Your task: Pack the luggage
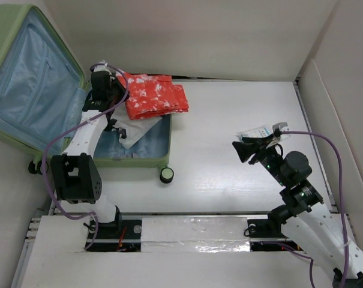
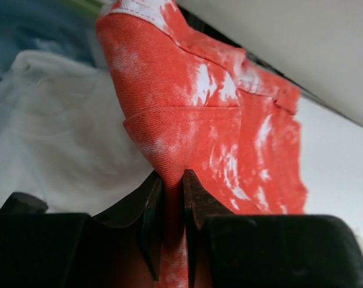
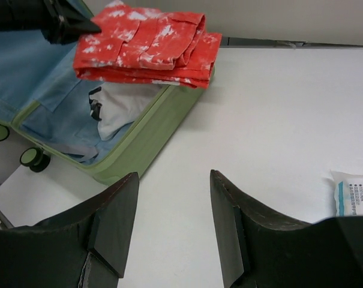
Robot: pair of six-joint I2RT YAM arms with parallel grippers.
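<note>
The pale green luggage (image 1: 146, 161) lies open at the left, blue lining showing, lid (image 1: 25, 90) raised; it also shows in the right wrist view (image 3: 151, 135). A white garment (image 1: 133, 129) lies inside it. My left gripper (image 1: 116, 81) is shut on the corner of a folded red-and-white garment (image 1: 154, 96), which hangs in the air over the luggage's far right rim. In the left wrist view the fingers pinch the red cloth (image 2: 199, 114) beside the white garment (image 2: 49, 138). My right gripper (image 1: 241, 150) is open and empty above the table, (image 3: 174, 180) apart from the luggage.
A white and blue packet (image 1: 260, 132) lies on the table under the right arm; it also shows in the right wrist view (image 3: 355, 195). A black caster wheel (image 1: 167, 175) sticks out from the luggage's near edge. Cardboard walls bound the table at back and right.
</note>
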